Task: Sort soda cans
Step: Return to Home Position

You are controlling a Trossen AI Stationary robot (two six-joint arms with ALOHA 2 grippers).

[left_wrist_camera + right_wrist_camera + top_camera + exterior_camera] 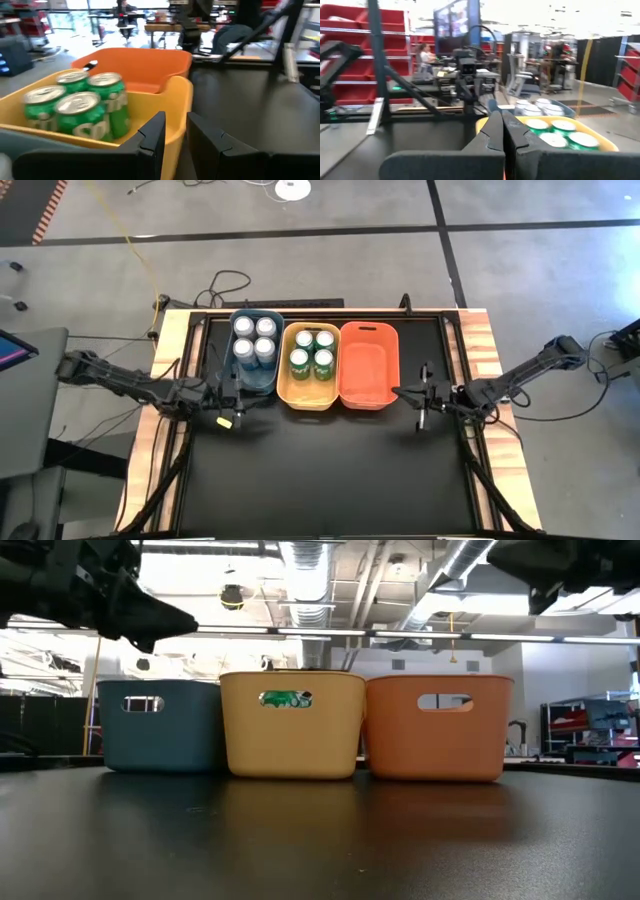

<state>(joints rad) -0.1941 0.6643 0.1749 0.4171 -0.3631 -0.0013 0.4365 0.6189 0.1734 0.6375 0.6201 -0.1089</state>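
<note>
Soda cans stand all inside the bins, sorted by colour. I read my high camera from the left side.

My left hand (245, 400) hangs over the black desk (320, 470), just in front of the blue bin (256, 383), near the corner where this bin meets the yellow one. In the left wrist camera its fingers (152, 137) stand a little apart with a narrow gap between them, and they hold nothing.

The blue bin holds the four blue-silver cans (244, 347). They are upright, two by two, in the far half of the bin.

Close against its right side is the yellow bin (308, 402), with the four green cans (300, 361), also upright and two by two. From the low camera I see a piece of green can through the handle slot of this bin.

Next comes the orange bin (368, 380), directly beside the yellow one.

My right hand (400, 391) hangs over the desk just in front of the near right corner of the orange bin. In the right wrist camera its two fingers are pressed together, and nothing is between them.
</note>
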